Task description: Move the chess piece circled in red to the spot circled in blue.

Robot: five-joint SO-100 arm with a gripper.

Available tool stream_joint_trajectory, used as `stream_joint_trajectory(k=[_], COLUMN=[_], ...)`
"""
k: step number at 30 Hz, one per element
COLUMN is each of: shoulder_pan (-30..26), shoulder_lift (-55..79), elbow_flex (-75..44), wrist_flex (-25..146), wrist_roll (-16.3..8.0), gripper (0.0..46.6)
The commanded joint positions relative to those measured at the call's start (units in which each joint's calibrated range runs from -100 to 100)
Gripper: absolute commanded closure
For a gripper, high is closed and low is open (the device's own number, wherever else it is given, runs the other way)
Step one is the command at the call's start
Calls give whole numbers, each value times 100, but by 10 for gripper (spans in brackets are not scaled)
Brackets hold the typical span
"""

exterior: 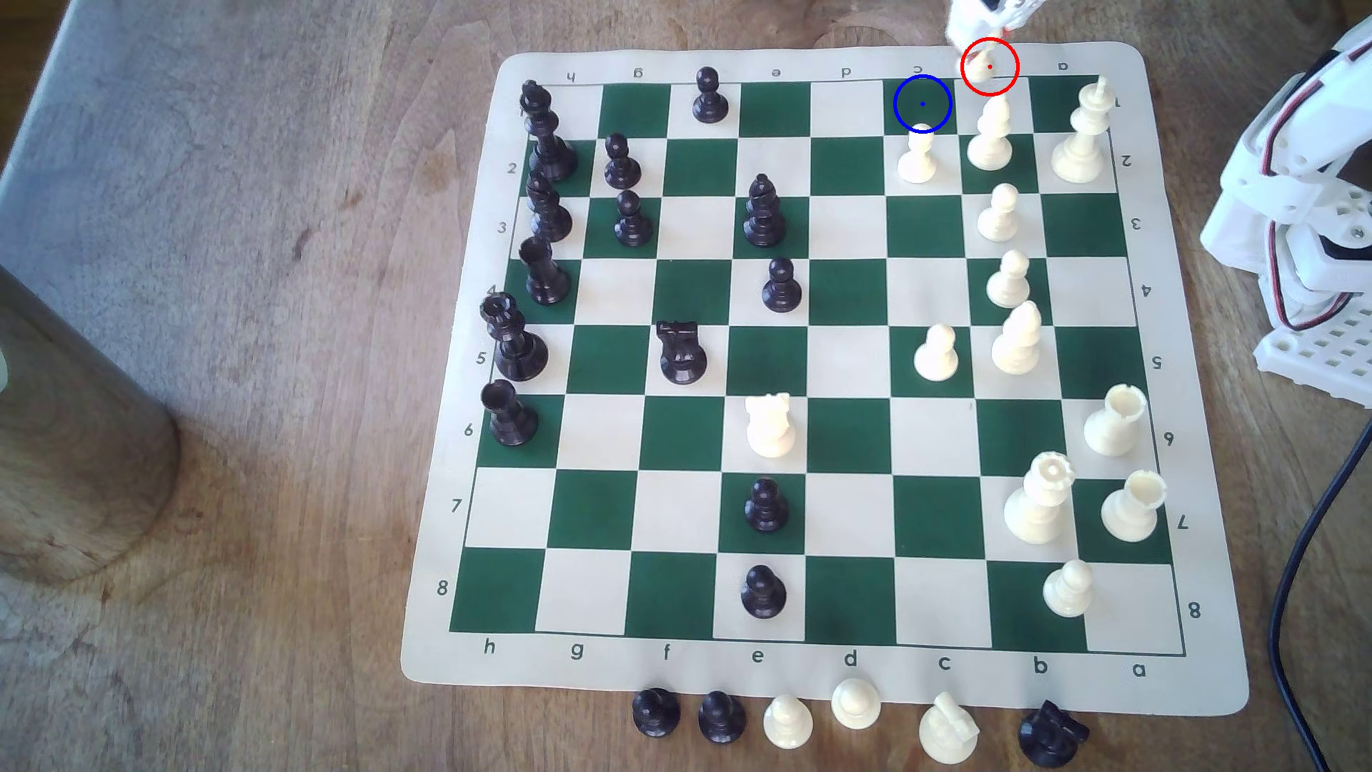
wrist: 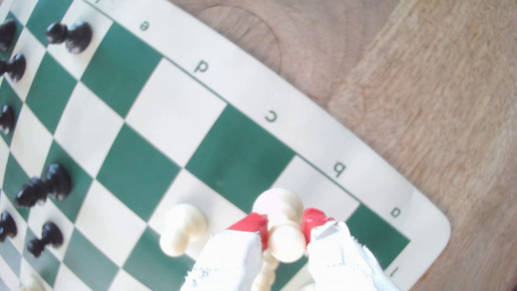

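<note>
One cream pawn (wrist: 282, 223) is off the board and in the jaws: in the wrist view the two red-tipped fingers (wrist: 251, 223) press on either side of its neck, just under the ball head, so the gripper (wrist: 285, 232) is clamped on the chess piece circled in red. Its round base points away from the camera and hangs over the cream square next to the "b" mark, near the board's far edge. In the exterior view the same pawn (exterior: 987, 63) shows inside the red ring, over the cream margin at that far edge, with the white gripper (exterior: 984, 33) coming down on it from the counter's far side.

The step in hand looks like the carry, with the piece lifted and not yet set down. The spot circled in blue (exterior: 922, 104) is the dark green square under the "c" mark, one file toward the exterior view's left of the pawn, and it stands bare in the wrist view (wrist: 237, 159).

Next comes a short sideways shift over that green square, then a straight drop until the base sits flat, then the jaws part. Care is needed, since another cream pawn (exterior: 918, 156) stands on the square just nearer the camera than the target, and a cream bishop (exterior: 991, 137) stands diagonally beside it; the descent should stay clear of both.
</note>
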Motion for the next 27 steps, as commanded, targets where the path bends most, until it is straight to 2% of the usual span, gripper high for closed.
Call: stream_joint_trajectory(k=[1, 14, 27], shoulder_pan=[-237, -409, -362], shoulder_lift=[-315, 50, 754], elbow_flex=[-507, -517, -526], wrist_flex=[-160, -676, -1142], wrist_roll=[-83, -98, 29], gripper=[464, 464, 464])
